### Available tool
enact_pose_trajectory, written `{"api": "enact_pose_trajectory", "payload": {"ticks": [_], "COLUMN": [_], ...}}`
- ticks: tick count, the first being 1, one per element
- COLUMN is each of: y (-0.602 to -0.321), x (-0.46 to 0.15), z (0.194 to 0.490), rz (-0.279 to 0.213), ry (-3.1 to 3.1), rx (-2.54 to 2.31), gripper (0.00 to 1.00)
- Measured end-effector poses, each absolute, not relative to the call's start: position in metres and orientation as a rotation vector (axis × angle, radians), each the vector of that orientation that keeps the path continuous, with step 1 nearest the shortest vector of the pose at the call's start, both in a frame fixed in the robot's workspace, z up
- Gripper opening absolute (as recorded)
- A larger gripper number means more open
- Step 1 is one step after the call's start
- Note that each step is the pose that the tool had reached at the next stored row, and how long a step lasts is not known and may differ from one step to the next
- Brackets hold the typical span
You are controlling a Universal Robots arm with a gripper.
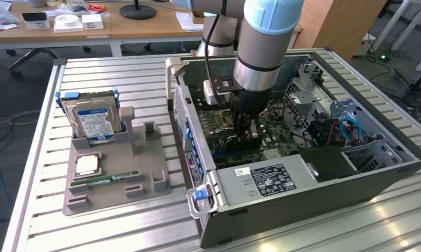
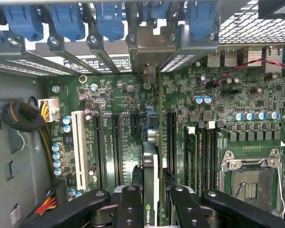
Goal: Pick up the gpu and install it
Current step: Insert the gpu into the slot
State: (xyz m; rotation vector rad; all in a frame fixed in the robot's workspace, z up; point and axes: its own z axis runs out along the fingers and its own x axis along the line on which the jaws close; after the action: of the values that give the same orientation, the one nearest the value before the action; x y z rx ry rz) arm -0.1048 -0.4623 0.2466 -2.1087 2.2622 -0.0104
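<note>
The gpu (image 2: 150,161) is seen edge-on in the wrist view, a thin dark card with a green logo near my fingers (image 2: 130,209). It stands upright over the motherboard's expansion slots (image 2: 116,142). Its silvery end bracket (image 2: 152,45) sits against the case's rear slot openings, between the blue latches. My gripper (image 2: 154,192) is shut on the card's top edge. In the exterior view my gripper (image 1: 247,137) reaches straight down into the open computer case (image 1: 378,178), low over the motherboard.
A grey parts tray (image 1: 115,202) lies at the exterior view's left with an upright silver hard drive (image 1: 96,123), a processor chip (image 1: 88,165) and a green memory stick (image 1: 105,179). The power supply (image 1: 266,181) and drive cage (image 1: 336,126) crowd the case interior.
</note>
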Motion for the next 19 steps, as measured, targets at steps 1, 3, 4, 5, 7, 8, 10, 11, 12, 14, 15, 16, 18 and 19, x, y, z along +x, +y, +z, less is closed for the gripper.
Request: {"api": "enact_pose_trajectory", "payload": {"ticks": [1,3,4,5,7,8,10,11,12,14,15,16,18,19], "y": [-0.4623,-0.4623,-0.4623,-0.4623,-0.4623,-0.4623,-0.4623,-0.4623,-0.4623,-0.4624,-0.4623,-0.4623,-0.4623,-0.4623], "x": [-0.1050,-0.1063,-0.1072,-0.1079,-0.1086,-0.1086,-0.1087,-0.1087,-0.1089,-0.1093,-0.1094,-0.1095,-0.1099,-0.1102], "z": [0.2466,0.2465,0.2464,0.2465,0.2467,0.2466,0.2466,0.2466,0.2465,0.2461,0.2461,0.2460,0.2460,0.2459], "rz": [-0.010,-0.011,-0.012,-0.013,-0.015,-0.015,-0.015,-0.015,-0.015,-0.016,-0.016,-0.016,-0.017,-0.018], "ry": [2.262,2.261,2.261,2.260,2.260,2.260,2.260,2.260,2.260,2.260,2.260,2.259,2.258,2.258], "rx": [-2.109,-2.108,-2.108,-2.107,-2.107,-2.107,-2.107,-2.107,-2.106,-2.106,-2.106,-2.106,-2.105,-2.105], "gripper": [0.26,0.26,0.26,0.26,0.26,0.26,0.26,0.26,0.26,0.26,0.26,0.26,0.26,0.26]}}
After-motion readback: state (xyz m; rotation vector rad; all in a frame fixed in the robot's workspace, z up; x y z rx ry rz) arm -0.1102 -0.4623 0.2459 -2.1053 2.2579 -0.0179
